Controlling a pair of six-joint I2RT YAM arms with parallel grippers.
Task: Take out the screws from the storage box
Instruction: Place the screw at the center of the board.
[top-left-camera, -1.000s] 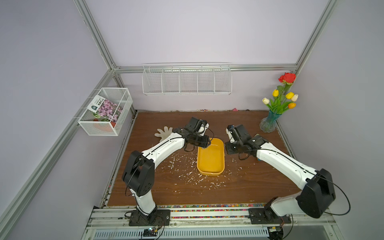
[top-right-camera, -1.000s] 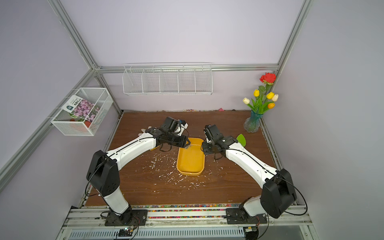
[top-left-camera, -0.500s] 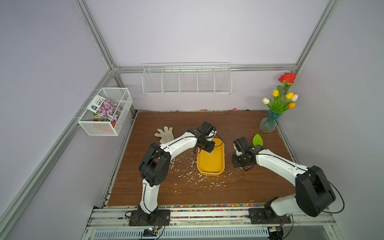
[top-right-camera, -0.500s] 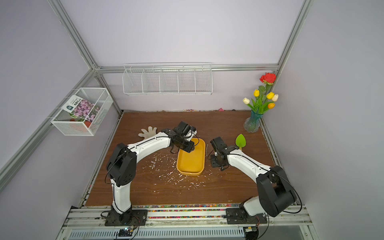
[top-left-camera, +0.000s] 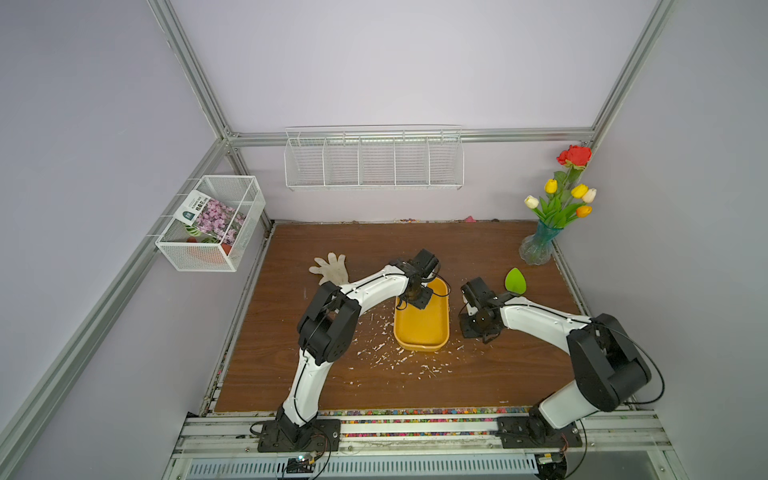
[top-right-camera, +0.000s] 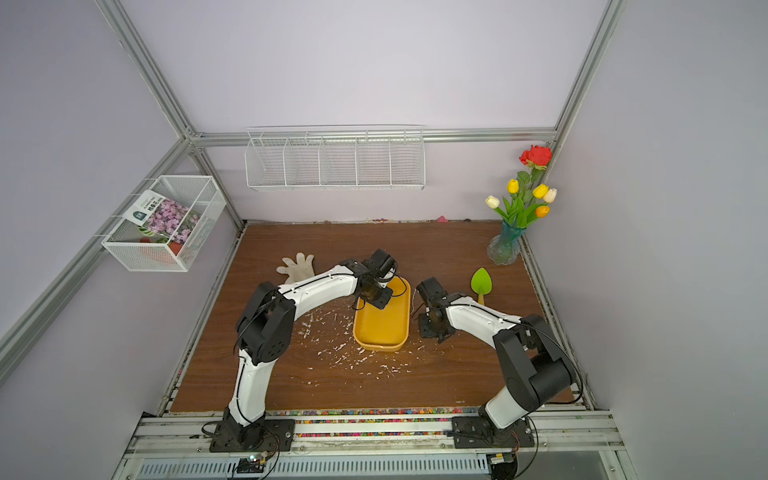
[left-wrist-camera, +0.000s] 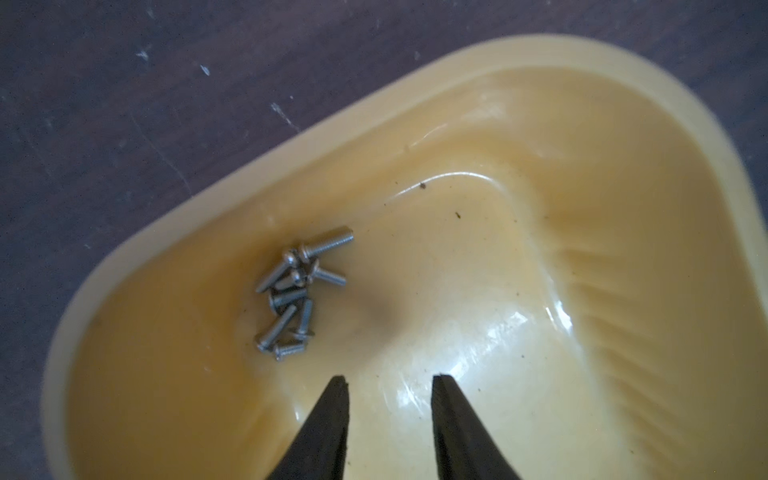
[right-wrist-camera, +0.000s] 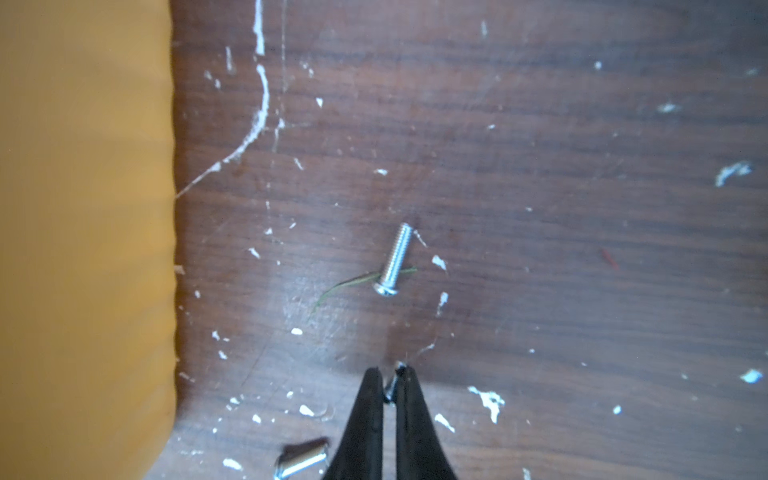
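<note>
The yellow storage box (top-left-camera: 422, 332) (top-right-camera: 382, 328) lies mid-table. Several small silvery screws (left-wrist-camera: 299, 295) sit heaped by one inner wall of the storage box (left-wrist-camera: 582, 124). My left gripper (left-wrist-camera: 388, 378) hangs open inside the box beside that heap, with nothing between its fingers; in both top views the left gripper (top-left-camera: 415, 297) (top-right-camera: 376, 297) is over the box's far end. My right gripper (right-wrist-camera: 390, 370) (top-left-camera: 473, 328) is low over the table just right of the box (right-wrist-camera: 83, 208), shut on one screw (right-wrist-camera: 392, 384). Two loose screws (right-wrist-camera: 394, 262) (right-wrist-camera: 301, 459) lie on the wood near it.
White flecks (top-left-camera: 382, 345) litter the wood around the box's near end. A white glove (top-left-camera: 332, 268) lies at far left, a green leaf-shaped tool (top-left-camera: 515, 280) just beyond the right forearm, a flower vase (top-left-camera: 538, 249) in the far right corner. Wire baskets (top-left-camera: 374, 160) hang on the walls.
The left gripper has moved from the box's far left rim to inside the box. The right gripper has drawn away from the box's far right rim toward the front, beside the box.
</note>
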